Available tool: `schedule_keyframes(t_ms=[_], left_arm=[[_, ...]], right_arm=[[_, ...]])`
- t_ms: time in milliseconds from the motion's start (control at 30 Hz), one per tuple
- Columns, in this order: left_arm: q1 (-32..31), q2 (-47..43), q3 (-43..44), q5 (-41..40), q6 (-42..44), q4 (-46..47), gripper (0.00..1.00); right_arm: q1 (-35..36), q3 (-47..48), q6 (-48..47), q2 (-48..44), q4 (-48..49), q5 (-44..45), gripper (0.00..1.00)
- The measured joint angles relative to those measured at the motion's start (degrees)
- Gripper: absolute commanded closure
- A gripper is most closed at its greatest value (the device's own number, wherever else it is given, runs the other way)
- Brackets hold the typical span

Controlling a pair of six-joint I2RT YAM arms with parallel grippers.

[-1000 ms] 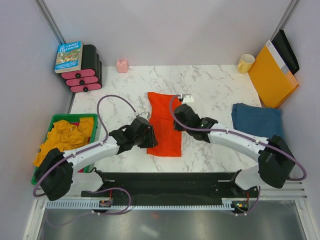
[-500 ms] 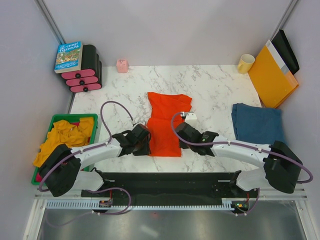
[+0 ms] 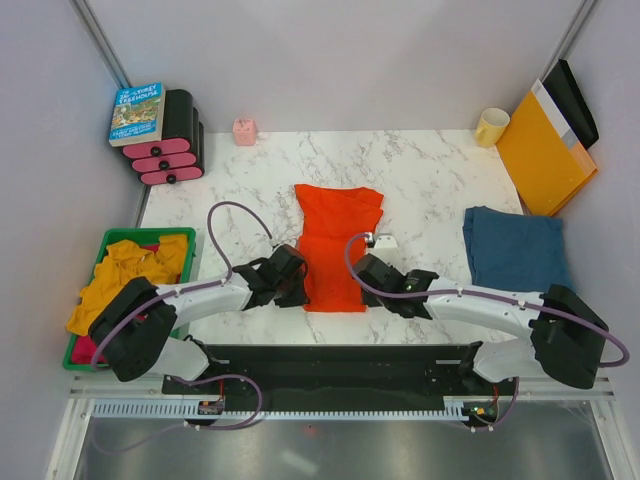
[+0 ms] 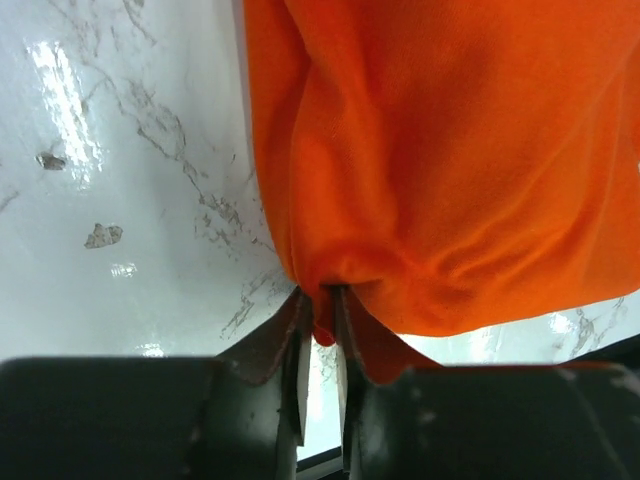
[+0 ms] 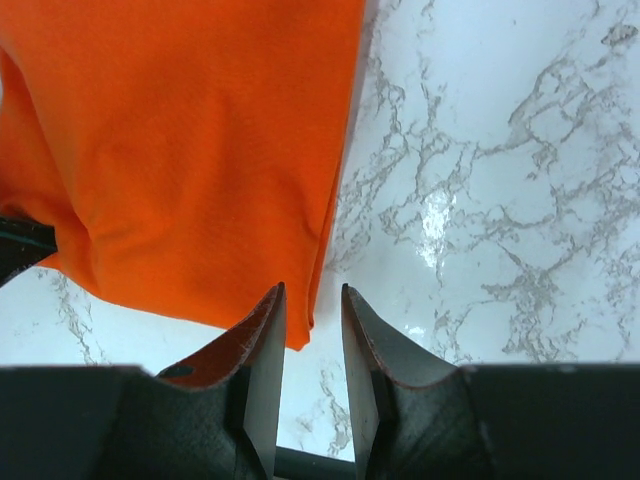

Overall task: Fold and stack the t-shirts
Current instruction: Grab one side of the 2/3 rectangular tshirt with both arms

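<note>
Against frame one second earlier we note: left gripper (image 4: 320, 300) drawn back to near hem of orange t-shirt (image 3: 335, 250), fingers pinching its corner fold. Shirt's far end now wider. Right gripper (image 5: 312, 295) back at near-right corner, fingers narrowly apart, cloth edge just ahead. Both arms low, angled inward. Blue t-shirt (image 3: 515, 247) well right.

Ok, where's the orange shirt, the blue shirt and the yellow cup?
orange shirt (image 3: 338, 240): top view, on the middle of the cloth.
blue shirt (image 3: 515, 248): top view, on the middle of the folded square.
yellow cup (image 3: 489, 131): top view, on its outer side, below the rim.
</note>
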Motion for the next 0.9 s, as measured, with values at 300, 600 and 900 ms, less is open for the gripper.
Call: schedule_keyframes(t_ms=[300,600,900], left_arm=[[0.0,-0.5,-1.4,0.5,-0.7,1.5,0.98],[0.0,-0.1,-1.1,1.2,-0.6,1.9,0.98],[0.0,0.2,-1.0,1.7,-0.6,2.0,0.98]], right_arm=[[1.9,-3.5,4.0,-5.1,-1.4,-0.5,0.56],[4.7,-4.7,6.8,-2.6,2.6,-2.8,0.55],[5.0,-5.5,9.6,2.4,4.1,-2.2,0.57]])
